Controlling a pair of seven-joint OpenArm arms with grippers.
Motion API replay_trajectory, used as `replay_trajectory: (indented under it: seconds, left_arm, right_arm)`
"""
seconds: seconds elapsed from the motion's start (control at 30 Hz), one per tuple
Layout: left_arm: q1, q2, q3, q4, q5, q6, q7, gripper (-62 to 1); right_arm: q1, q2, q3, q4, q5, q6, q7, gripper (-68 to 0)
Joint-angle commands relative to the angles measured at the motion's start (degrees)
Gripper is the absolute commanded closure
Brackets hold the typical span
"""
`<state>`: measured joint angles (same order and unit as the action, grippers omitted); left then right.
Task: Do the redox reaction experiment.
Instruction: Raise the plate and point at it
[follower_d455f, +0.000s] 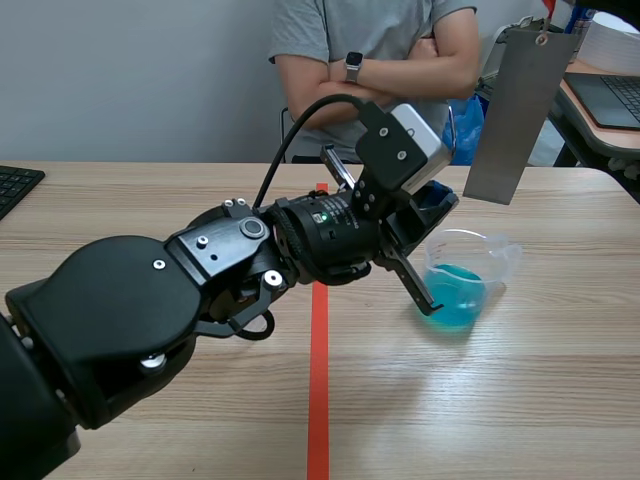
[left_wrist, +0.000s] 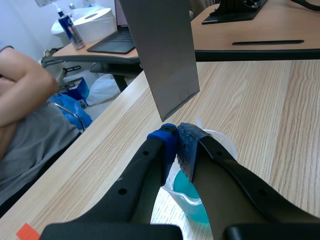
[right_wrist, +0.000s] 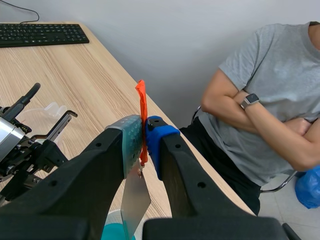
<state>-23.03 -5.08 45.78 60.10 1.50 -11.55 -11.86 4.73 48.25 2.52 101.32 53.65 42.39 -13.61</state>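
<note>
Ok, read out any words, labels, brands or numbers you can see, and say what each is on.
None can be read.
Keyboard: key legends too small.
Bottle on the far desk: label blurred.
Watch on the person's wrist: face too small.
Metal sheet and orange tag in the right pincer: blank.

light wooden table (follower_d455f: 520, 400), orange-red tape line (follower_d455f: 318, 400) down its middle. clear beaker (follower_d455f: 470, 275) of blue liquid stands right of the line; black keyboard (follower_d455f: 15, 188) at the left edge.
</note>
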Motion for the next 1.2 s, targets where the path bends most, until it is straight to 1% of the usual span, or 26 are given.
replay_trajectory:
  seconds: [0.0,0.7,0.93,1.03,1.17]
  left_arm:
    - [-1.1,0.8,0.0,1.4,-0.3,0.3,-0.8,-1.8]
    - [-0.8,0.2,-0.2,1.5,-0.3,0.3,-1.1,-1.8]
    - [1.0,-2.5,-1.3,2.2,-0.3,0.3,-3.5,-1.8]
    - [2.8,-4.6,-2.6,5.2,-0.2,0.3,-3.6,-1.8]
    - [5.9,-8.0,-4.4,10.9,-0.2,0.3,-3.5,-1.8]
  right_arm:
    - [0.7,0.6,0.8,0.2,1.0,0.3,0.9,-0.6]
    - [0.7,0.6,0.8,0.2,1.0,0.3,0.8,-0.6]
    - [0.7,0.6,0.8,0.2,1.0,0.3,0.8,-0.6]
    - [0.7,0.6,0.8,0.2,1.0,0.3,0.8,-0.6]
    - [0.7,0.6,0.8,0.2,1.0,0.3,0.8,-0.6]
